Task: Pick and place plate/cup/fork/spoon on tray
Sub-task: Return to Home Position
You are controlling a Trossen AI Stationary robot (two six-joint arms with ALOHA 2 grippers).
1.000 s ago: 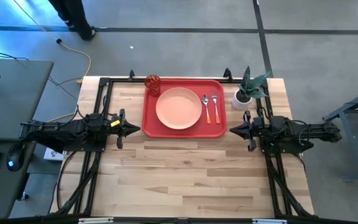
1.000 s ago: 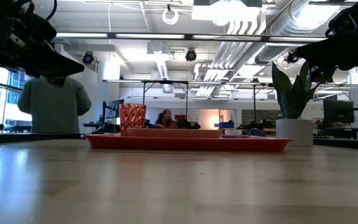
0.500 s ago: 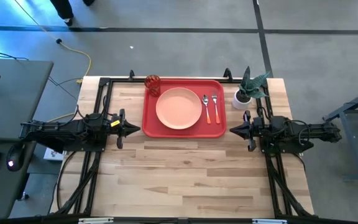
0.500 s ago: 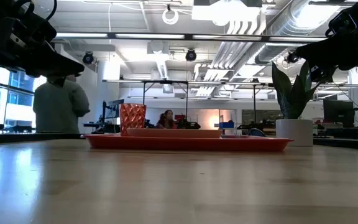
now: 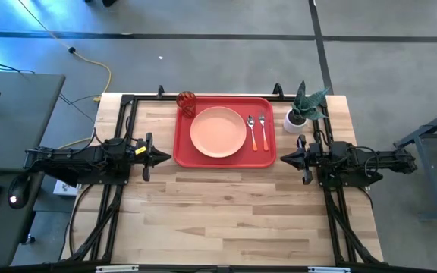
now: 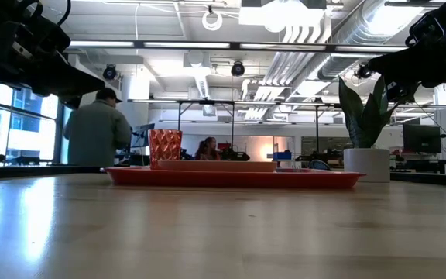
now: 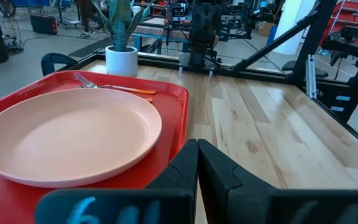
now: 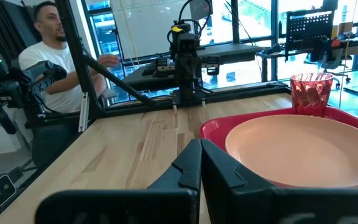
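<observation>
Tray [image 5: 224, 155]: red, rectangular, raised rim, unmoved on the table since the earlier frames, only a person [image 6: 97, 130] in the room behind having walked rightward; peach-pink plate [image 5: 218, 132] at its centre; spoon [image 5: 252, 133] and fork [image 5: 262, 130] side by side right of the plate; translucent red cup [image 5: 187, 102] at its far-left corner; left gripper [image 5: 161, 158] and right gripper [image 5: 284, 159] flank the tray, jaws pressed together, holding nothing.

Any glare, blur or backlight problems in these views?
Low view: bright ceiling lights, sheen on the near tabletop, both arms near-silhouettes. High view: even light, blue cast on the floor at left. Left wrist view: own fingers blurred, plate sharp. Right wrist view: bright windows behind the cup.
</observation>
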